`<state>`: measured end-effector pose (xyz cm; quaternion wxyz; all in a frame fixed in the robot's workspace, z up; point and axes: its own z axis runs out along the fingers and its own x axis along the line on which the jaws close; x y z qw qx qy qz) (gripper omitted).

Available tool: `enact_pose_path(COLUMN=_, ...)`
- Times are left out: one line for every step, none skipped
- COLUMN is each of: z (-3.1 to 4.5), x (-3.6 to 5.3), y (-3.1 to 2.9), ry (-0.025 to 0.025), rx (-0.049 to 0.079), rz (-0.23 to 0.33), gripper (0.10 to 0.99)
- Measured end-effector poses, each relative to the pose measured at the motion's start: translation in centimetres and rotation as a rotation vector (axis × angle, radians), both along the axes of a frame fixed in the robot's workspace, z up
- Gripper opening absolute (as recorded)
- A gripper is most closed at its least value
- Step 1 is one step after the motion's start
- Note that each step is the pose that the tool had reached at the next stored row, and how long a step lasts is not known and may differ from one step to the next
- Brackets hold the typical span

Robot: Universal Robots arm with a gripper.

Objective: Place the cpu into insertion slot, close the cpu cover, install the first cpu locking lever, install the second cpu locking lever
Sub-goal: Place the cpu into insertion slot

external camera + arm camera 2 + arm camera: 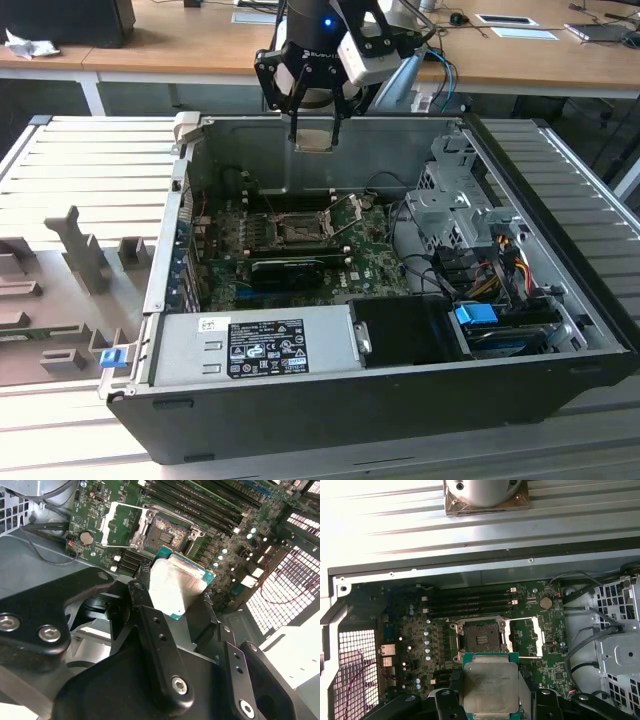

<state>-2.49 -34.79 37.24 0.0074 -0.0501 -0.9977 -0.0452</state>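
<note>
Claw (314,128) clenched on cpu (489,687), pinching opposite edges, above rear of case (330,410), well apart from slot (481,636). Slot bare, cover (539,637) flipped open beside it. Risks, my guess: chip looks tilted in grip in second wrist view, so corner could land first and damage slot. Edge grip is thin, so chip may slip. Offset descent could seat it askew.
</note>
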Motion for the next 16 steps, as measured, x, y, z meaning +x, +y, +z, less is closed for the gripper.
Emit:
enact_pose_path(z=0.00, x=0.00, y=0.00, ry=0.0000, rx=0.000, rz=-0.001, gripper=0.529)
enact_pose_path(z=0.00, x=0.00, y=0.00, ry=0.0000, rx=0.000, rz=-0.002, gripper=0.529)
enact_pose_path(z=0.00, x=0.00, y=0.00, ry=0.0000, rx=0.000, rz=-0.003, gripper=0.529)
enact_pose_path(z=0.00, x=0.00, y=0.00, ry=0.0000, rx=0.000, rz=-0.004, gripper=0.529)
enact_pose_path(z=0.00, x=0.00, y=0.00, ry=0.0000, rx=0.000, rz=-0.004, gripper=0.529)
enact_pose_path(z=0.00, x=0.00, y=0.00, ry=0.0000, rx=0.000, rz=-0.005, gripper=0.529)
enact_pose_path(z=0.00, x=0.00, y=0.00, ry=0.0000, rx=0.000, rz=-0.005, gripper=0.529)
enact_pose_path(z=0.00, x=0.00, y=0.00, ry=0.0000, rx=0.000, rz=-0.006, gripper=0.529)
enact_pose_path(z=0.00, x=0.00, y=0.00, ry=0.0000, rx=0.000, rz=-0.007, gripper=0.529)
enact_pose_path(z=0.00, x=0.00, y=0.00, ry=0.0000, rx=0.000, rz=-0.008, gripper=0.529)
enact_pose_path(z=0.00, x=0.00, y=0.00, ry=0.0000, rx=0.000, rz=-0.009, gripper=0.529)
enact_pose_path(z=0.00, x=0.00, y=0.00, ry=0.0000, rx=0.000, rz=-0.010, gripper=0.529)
enact_pose_path(z=0.00, x=0.00, y=0.00, ry=0.0000, rx=0.000, rz=-0.010, gripper=0.529)
enact_pose_path(z=0.00, x=0.00, y=0.00, ry=0.0001, rx=0.000, rz=-0.011, gripper=0.529)
enact_pose_path(z=0.00, x=0.00, y=0.00, ry=0.0000, rx=0.000, rz=-0.011, gripper=0.529)
enact_pose_path(z=0.00, x=0.00, y=0.00, ry=0.0000, rx=0.000, rz=-0.012, gripper=0.529)
